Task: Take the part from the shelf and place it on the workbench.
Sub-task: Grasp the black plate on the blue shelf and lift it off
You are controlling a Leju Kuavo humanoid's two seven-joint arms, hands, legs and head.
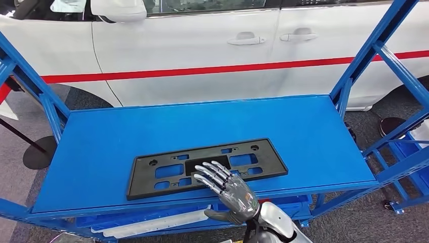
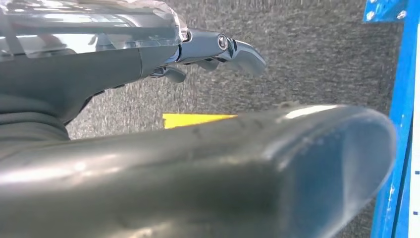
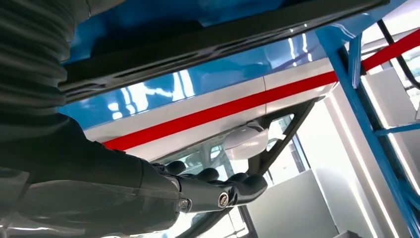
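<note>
Right hand (image 1: 233,192) reaches over the front edge of the blue shelf (image 1: 313,136) in the head view, fingers spread flat and apart above the near long edge of the black part (image 1: 152,177), holding nothing. That part lies flat near the shelf's front, with bare blue surface behind it and to both sides as far as the blue uprights (image 1: 361,55). A white car (image 1: 202,45) stands just beyond the shelf. Left wrist view: the left hand (image 2: 218,49) hangs over grey floor (image 2: 307,59), fingers partly curled, nothing in them. Right wrist view: the hand's fingers (image 3: 223,186) extend close to the part's edge (image 3: 223,42); contact cannot be told.
</note>
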